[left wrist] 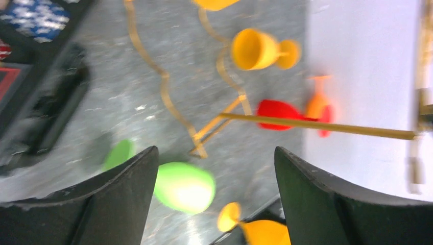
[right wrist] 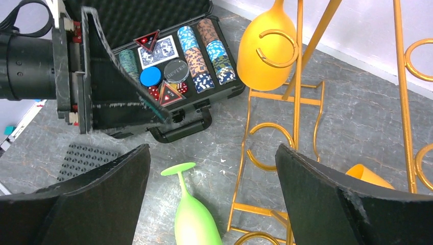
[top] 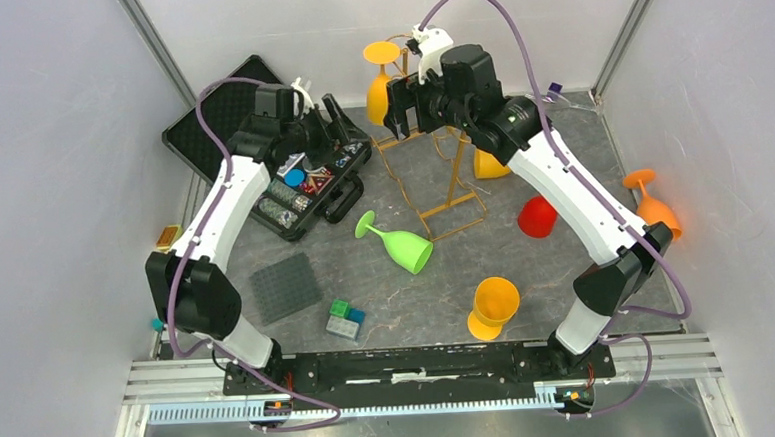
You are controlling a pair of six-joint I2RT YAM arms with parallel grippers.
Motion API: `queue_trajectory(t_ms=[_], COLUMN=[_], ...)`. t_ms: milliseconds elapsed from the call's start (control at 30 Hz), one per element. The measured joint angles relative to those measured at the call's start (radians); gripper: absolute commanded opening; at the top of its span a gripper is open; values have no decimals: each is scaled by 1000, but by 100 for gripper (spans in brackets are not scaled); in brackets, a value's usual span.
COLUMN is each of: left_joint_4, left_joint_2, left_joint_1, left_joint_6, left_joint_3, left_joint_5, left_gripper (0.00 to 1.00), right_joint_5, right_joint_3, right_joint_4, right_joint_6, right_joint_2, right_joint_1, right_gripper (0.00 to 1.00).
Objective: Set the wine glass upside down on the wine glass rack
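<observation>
A yellow wine glass hangs upside down, foot up, in an upper ring of the gold wire wine glass rack. In the right wrist view its bowl shows behind a ring of the rack. My right gripper stands open and empty just right of that glass, its jaws wide. My left gripper hovers over the case to the left, open and empty. A green wine glass lies on its side in front of the rack.
An open black case of poker chips sits at the back left. Loose glasses lie around: yellow near the front, red, orange and another yellow to the right of the rack. A grey studded plate and small bricks lie front left.
</observation>
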Motion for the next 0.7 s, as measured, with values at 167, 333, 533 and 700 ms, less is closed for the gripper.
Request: queue_trajectory(t_ms=[167, 333, 533, 700], left_joint_4=[282, 410, 462, 452], left_joint_2=[-9, 41, 105, 177], left_joint_1=[-3, -46, -109, -142], left_joint_6=[-292, -438, -505, -531], left_joint_3=[-66, 27, 116, 189], left_joint_5=[119, 168, 169, 164], left_gripper=[82, 81, 81, 75], right_joint_5=[-29, -58, -67, -77], right_joint_3=[4, 16, 24, 19], right_joint_4=[-10, -33, -40, -40], right_joint_6=[3, 18, 25, 27], right_joint_2=[-5, -23, -66, -111], right_joint_1=[-15, -54, -109, -185], right_gripper=[96, 95, 93, 82])
